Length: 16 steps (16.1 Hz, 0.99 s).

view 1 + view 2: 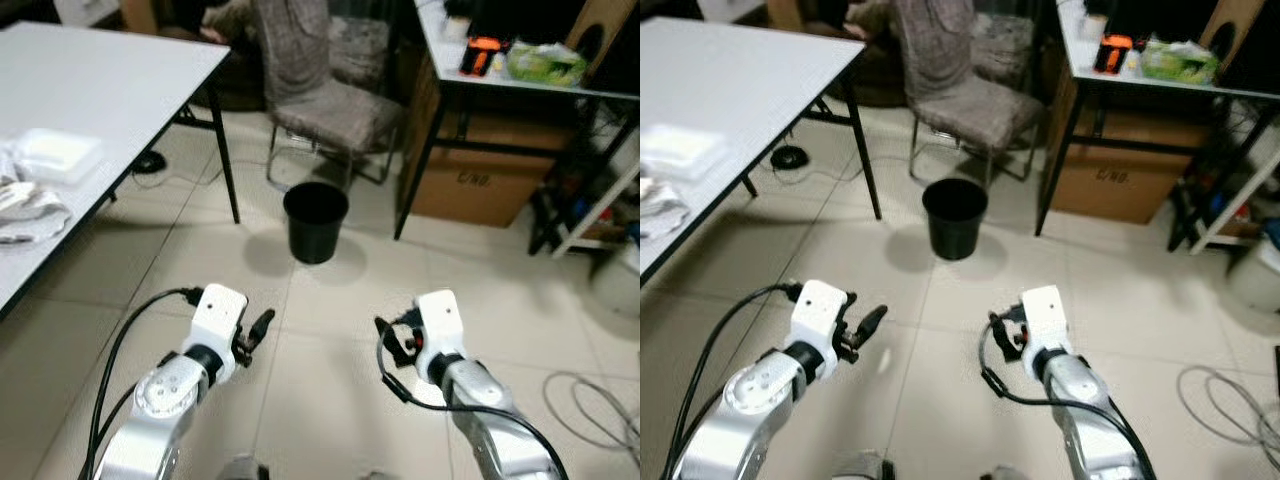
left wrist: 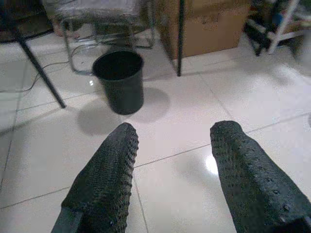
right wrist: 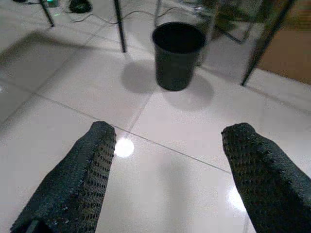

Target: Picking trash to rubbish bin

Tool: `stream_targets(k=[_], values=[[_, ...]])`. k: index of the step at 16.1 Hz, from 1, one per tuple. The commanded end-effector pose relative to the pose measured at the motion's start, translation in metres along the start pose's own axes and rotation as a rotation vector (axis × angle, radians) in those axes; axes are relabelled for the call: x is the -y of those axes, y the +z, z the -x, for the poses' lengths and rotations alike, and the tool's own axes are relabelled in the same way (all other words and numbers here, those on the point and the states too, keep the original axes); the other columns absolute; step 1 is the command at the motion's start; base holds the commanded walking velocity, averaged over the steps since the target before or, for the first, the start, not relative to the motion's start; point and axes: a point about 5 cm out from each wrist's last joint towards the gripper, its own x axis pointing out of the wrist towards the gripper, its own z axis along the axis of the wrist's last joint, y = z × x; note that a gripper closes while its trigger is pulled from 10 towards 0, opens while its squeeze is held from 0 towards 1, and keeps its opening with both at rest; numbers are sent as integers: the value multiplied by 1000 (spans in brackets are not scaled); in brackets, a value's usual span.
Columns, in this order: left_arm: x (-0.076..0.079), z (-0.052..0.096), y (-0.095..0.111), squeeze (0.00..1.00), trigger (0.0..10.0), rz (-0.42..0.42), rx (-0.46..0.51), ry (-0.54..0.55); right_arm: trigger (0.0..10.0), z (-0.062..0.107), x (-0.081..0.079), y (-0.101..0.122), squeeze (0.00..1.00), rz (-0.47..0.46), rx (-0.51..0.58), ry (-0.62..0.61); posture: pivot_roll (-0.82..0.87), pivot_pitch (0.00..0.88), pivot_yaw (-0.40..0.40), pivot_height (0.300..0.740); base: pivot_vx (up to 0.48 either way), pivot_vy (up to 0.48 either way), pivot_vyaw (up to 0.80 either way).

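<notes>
Left gripper (image 1: 262, 326) held at about tabletop height over the tiled floor (image 1: 330, 330), fingers (image 2: 104, 179) spread wide, nothing between them. Right gripper (image 1: 385, 338) alongside, equally wide open and empty, fingers (image 3: 80, 182) aimed toward the black rubbish bin (image 1: 315, 221). Bin upright on the floor ahead, just in front of a grey chair (image 1: 320, 95), between the legs of two tables. Trash apparently up on the white tabletop (image 1: 110, 95) to the left: crumpled white wrappers (image 1: 28, 205) and a pale packet (image 1: 55, 155) near its edge, well apart from both grippers.

Step in hand, by judgement: reaching the trash, none picked yet. Best done by turning left toward the tabletop, raising the left gripper above the edge, keeping it open until a wrapper sits fully between the fingers. Crumpled film likely to slip or flatten, so better to close on the thickest fold. Cables (image 1: 590, 400) on the floor at right worth avoiding while stepping.
</notes>
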Motion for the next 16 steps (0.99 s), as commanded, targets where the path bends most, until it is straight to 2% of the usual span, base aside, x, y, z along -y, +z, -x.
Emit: stream_targets(k=[1,6,10,12,13,14,16], values=[[-1,1,2,0,10000,-12,4,-3,10000,0,0,0,0,-9,5,1,-42,60,-57,740,-292,0,0],[-1,4,0,0,10000,-10,1,0,10000,-1,-1,1,0,-9,9,5,-37,50,-60,740,-290,0,0],[-3,7,1,0,10000,-7,13,20,10000,-1,-1,7,0,7,60,-4,-31,40,-65,740,-275,0,0],[-8,9,5,0,10000,2,65,79,10000,-1,3,13,0,39,112,-45,-28,36,-66,740,0,0,0],[-12,9,9,0,10000,16,100,126,10000,-1,7,17,0,82,148,-87,-28,36,-66,740,0,0,0],[-17,9,13,0,10000,12,153,186,10000,-1,10,20,0,141,188,-135,-25,31,-67,740,0,0,0],[-24,6,9,0,10000,9,209,313,10000,-2,11,20,0,182,247,-145,-27,23,-66,740,0,0,0]])
